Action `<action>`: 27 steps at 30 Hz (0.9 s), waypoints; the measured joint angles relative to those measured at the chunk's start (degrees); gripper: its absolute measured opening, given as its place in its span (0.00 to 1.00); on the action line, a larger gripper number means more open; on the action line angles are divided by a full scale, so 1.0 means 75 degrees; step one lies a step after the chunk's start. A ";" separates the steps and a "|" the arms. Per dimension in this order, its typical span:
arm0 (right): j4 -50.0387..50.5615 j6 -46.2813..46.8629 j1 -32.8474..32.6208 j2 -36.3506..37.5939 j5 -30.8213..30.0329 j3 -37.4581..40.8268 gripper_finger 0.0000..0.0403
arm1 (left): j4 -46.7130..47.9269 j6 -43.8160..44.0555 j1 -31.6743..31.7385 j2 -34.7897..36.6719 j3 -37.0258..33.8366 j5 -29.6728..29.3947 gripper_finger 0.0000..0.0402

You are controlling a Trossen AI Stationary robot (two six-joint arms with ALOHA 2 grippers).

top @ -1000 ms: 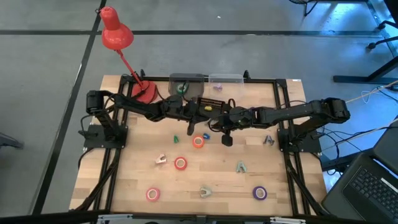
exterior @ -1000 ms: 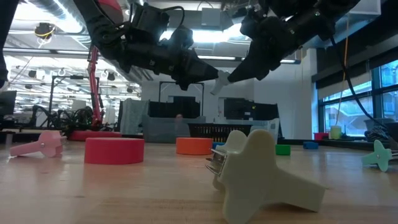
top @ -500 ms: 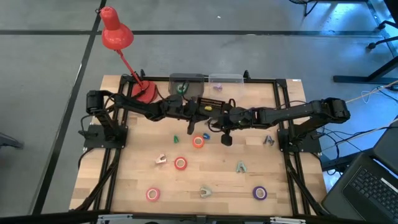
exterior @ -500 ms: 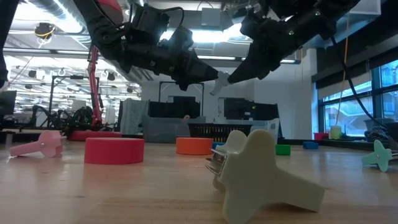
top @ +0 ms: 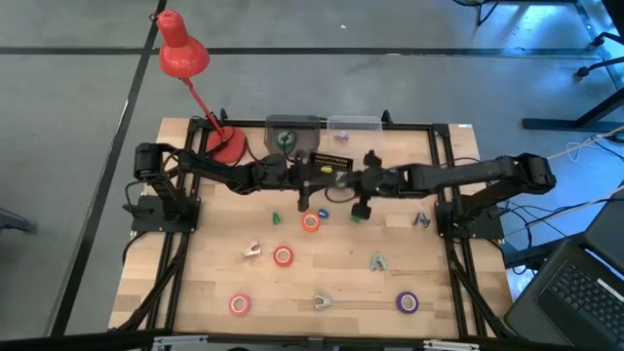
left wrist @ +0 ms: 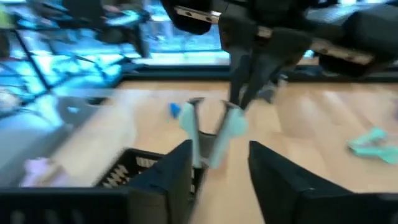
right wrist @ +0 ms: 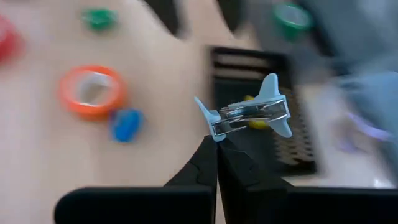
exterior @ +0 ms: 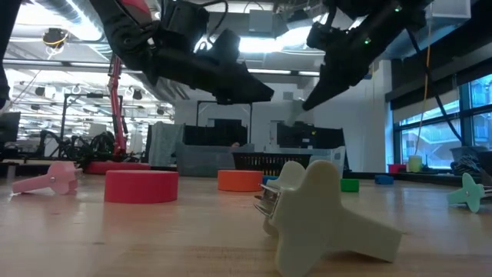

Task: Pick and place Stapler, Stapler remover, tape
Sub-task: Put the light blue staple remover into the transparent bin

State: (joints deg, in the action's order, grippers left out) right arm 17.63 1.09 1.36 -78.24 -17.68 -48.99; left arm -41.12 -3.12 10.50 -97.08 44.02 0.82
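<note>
The right hand (right wrist: pixel 217 144) is pinched tight on a pale blue staple remover (right wrist: pixel 249 115), gripping it by one wing tip and holding it in the air over a black slotted tray (right wrist: pixel 249 106) at the back middle of the counter (top: pixel 341 278). Facing it, just beside it, the left hand (left wrist: pixel 217 158) has its fingers parted, with nothing between them; the remover shows just ahead of their tips.

On the counter below lie an orange tape roll (top: pixel 310 222) close to the hands, a red-pink roll (top: pixel 283 256) nearer the front, another red-pink roll (top: pixel 240 304) at the front left, and a purple roll (top: pixel 407 302) at the front right. A cream staple remover (exterior: pixel 323 215) lies at the front middle.
</note>
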 joint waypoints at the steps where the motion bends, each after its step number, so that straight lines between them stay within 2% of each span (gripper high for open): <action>1: 0.0263 -0.0048 0.0144 0.0003 -0.0133 -0.0120 0.00 | -0.0056 -0.0018 -0.0020 0.0015 0.0001 -0.0185 0.41; 7: 0.0428 -0.0799 0.1657 0.0007 0.0587 -0.0535 0.00 | -0.0156 0.0027 -0.0052 0.0257 0.0001 -0.0492 0.54; 11: 0.0423 -0.1111 0.2955 -0.0006 0.1122 -0.0669 0.00 | -0.0316 0.0172 -0.0119 0.0315 0.0001 -0.0490 0.57; 15: 0.0413 -0.1269 0.4015 -0.0425 0.1761 -0.0860 0.00 | -0.0545 0.0176 -0.0192 0.0318 0.0001 -0.0349 0.57; 19: 0.0452 -0.1640 0.4531 -0.1236 0.1939 -0.1177 0.00 | -0.0649 0.0174 -0.0200 0.0324 0.0002 -0.0326 0.57; 27: 0.0599 -0.2070 0.5005 -0.2957 0.1980 -0.2054 0.00 | -0.0644 0.0138 -0.0203 0.0324 0.0002 -0.0306 0.57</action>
State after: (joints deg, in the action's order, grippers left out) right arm 22.12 -14.44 38.89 -100.42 -2.83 -64.40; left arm -45.95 -2.09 8.97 -94.65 44.04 -1.48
